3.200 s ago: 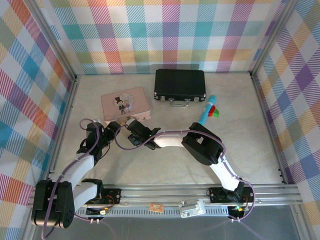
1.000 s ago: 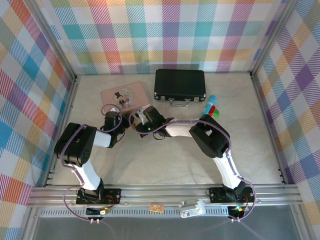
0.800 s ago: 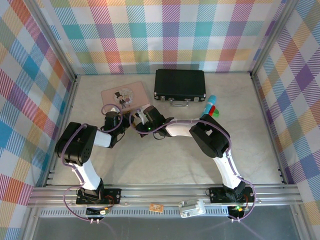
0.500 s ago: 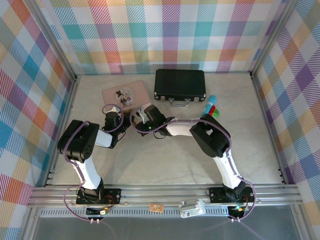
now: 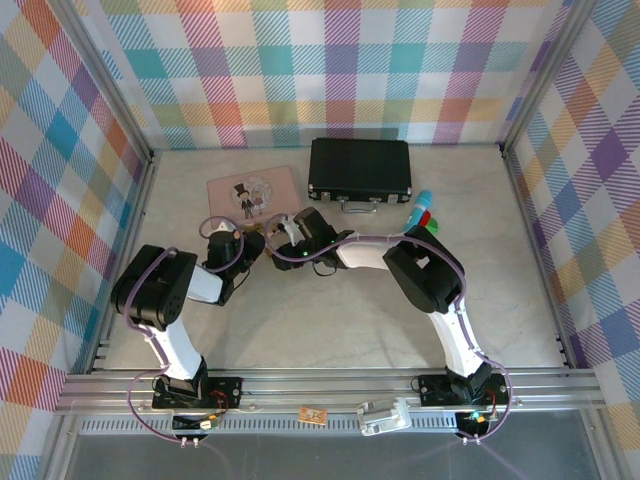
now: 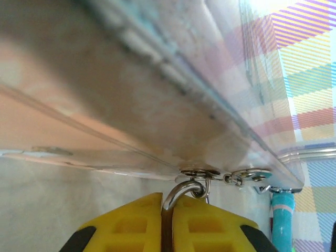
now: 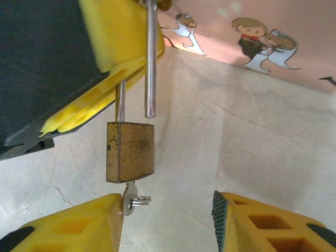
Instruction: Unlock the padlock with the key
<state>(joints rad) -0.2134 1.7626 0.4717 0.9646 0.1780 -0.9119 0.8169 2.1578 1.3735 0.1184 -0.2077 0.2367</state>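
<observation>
padlock (image 7: 130,152) held up by shackle (image 7: 150,63), one leg out of body, pinched btwn left gripper (image 6: 168,212) pads, key (image 7: 129,198) stuck in bottom, right gripper (image 7: 168,226) spread wide either side, pink tin (image 7: 252,42) close behind, black case (image 5: 360,167) & teal pen (image 5: 415,212) set further back

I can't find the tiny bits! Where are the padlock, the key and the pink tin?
padlock (image 7: 130,152), right wrist view, on its brass body.
key (image 7: 128,197), right wrist view, on the part sticking out below the padlock.
pink tin (image 5: 252,192), top external view, on its picture lid.
</observation>
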